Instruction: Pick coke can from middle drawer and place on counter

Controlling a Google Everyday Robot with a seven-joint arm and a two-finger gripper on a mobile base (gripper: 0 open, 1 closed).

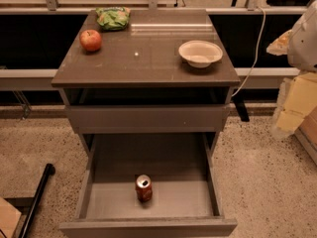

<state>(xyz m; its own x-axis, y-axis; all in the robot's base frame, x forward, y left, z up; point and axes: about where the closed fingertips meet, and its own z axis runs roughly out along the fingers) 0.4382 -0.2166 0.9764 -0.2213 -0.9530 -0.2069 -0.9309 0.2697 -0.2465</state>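
Red coke can (143, 188) upright in the middle drawer (166, 162), front centre.
We have the gripper (297, 100) far right; can lies lower-left, well apart; we can't tell its grip state.

You've got the coke can (143, 188) upright, red with a silver top, on the grey floor of the middle drawer (171, 165), near its front wall, about centre. Drawer's pulled wide open. Above sits the table (148, 58), a glossy dark grey-brown slab. Pincer's at the far right of your view.
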